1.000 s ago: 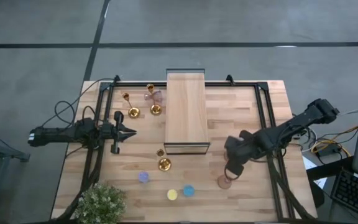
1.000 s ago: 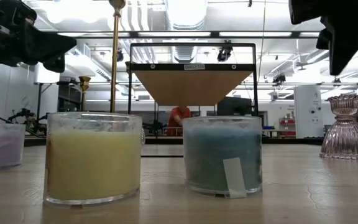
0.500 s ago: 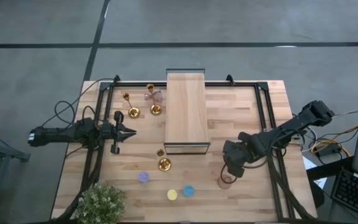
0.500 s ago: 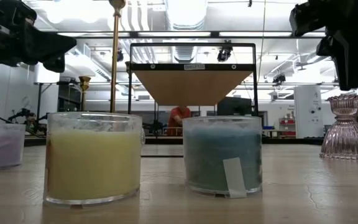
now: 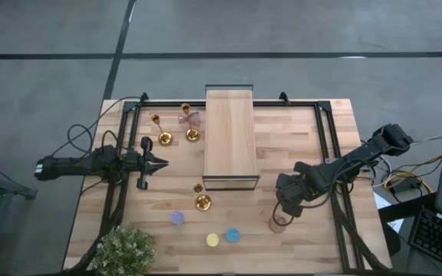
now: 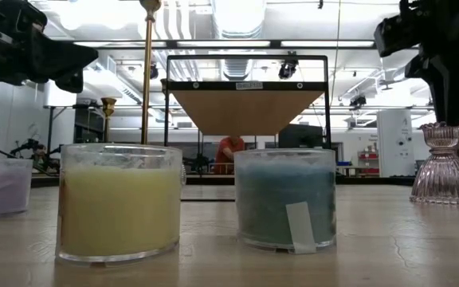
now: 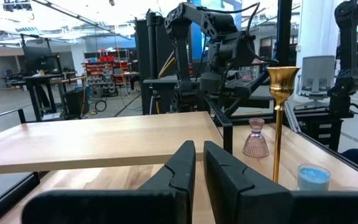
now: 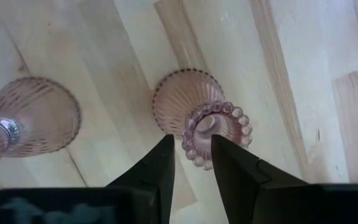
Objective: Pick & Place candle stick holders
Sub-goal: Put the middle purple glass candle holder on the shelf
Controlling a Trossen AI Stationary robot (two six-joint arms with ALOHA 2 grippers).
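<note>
The right gripper [image 8: 190, 163] hung straight above a pink glass candle holder [image 8: 199, 117] near the table's five o'clock edge, its two dark fingers [image 8: 155, 168] slightly parted on either side of the beaded top rim. Whether they pressed the glass could not be told. The holder stood upright, long axis vertical, mouth facing up at the wrist camera. A second pink holder [image 8: 28, 116] stood just beside it, close enough to crowd that side of the grip.

The long wooden block [image 5: 229, 136] ran from twelve o'clock toward the centre of the table [image 5: 305, 138], well apart from the right gripper. At the block's near end, a gold candlestick [image 5: 202, 202] stood upright. Toward six o'clock sat three small cups, purple [image 5: 176, 218], yellow [image 5: 212, 240] and blue [image 5: 232, 234]. Two more gold candlesticks [image 5: 165, 138] stood at eleven o'clock, with another pink holder lying on its side. A green plant [image 5: 123, 251] filled the seven o'clock corner.

The left gripper [image 5: 159, 162] waited at nine o'clock, fingers nearly together, holding nothing.
</note>
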